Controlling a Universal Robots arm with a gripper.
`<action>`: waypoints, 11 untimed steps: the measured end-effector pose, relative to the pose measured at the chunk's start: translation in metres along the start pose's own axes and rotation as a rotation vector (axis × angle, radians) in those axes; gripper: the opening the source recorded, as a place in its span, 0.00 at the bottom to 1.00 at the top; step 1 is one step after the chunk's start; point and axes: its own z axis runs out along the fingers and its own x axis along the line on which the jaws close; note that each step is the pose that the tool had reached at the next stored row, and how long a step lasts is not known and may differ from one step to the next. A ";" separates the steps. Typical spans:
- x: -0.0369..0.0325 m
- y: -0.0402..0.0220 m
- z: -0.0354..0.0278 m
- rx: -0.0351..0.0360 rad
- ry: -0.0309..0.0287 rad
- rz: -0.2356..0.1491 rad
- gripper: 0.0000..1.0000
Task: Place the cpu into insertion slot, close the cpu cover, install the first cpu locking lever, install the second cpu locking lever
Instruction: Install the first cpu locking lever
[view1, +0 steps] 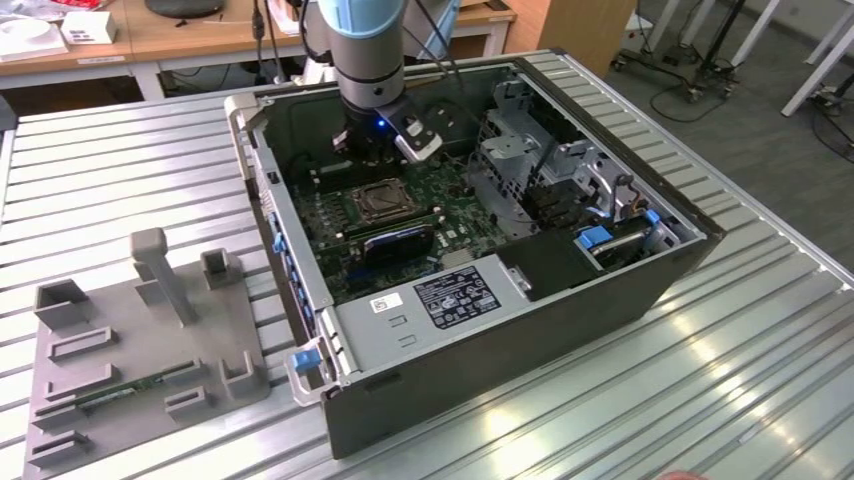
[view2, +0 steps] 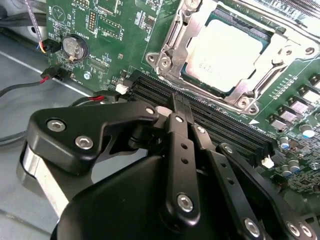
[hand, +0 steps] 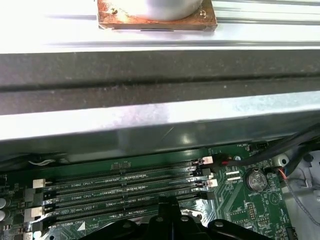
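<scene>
Silvery cpu (view2: 227, 50) flat in insertion slot (view2: 164, 62)

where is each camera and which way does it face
exterior view: off the arm, high up, looking down into the open computer case on the table; shows the arm.
second wrist view: on the wrist, looks past the shut gripper to the cpu in the insertion slot.
first wrist view: on the wrist, looks over the gripper at the case wall.
shared: both wrist views show the memory slots and coin battery.

The cpu (view2: 227, 50) top is pale silver, the cpu cover (view2: 170, 50) shiny silver, the circuit board (view2: 112, 35) green, the gripper (view2: 181, 106) black.
</scene>
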 end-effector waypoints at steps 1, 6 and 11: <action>-0.0001 0.0001 0.0000 0.0034 0.0003 -0.001 0.11; -0.0006 0.0000 0.0001 0.0434 0.0285 0.001 0.11; -0.0009 0.0001 0.0001 0.0996 0.0890 0.008 0.11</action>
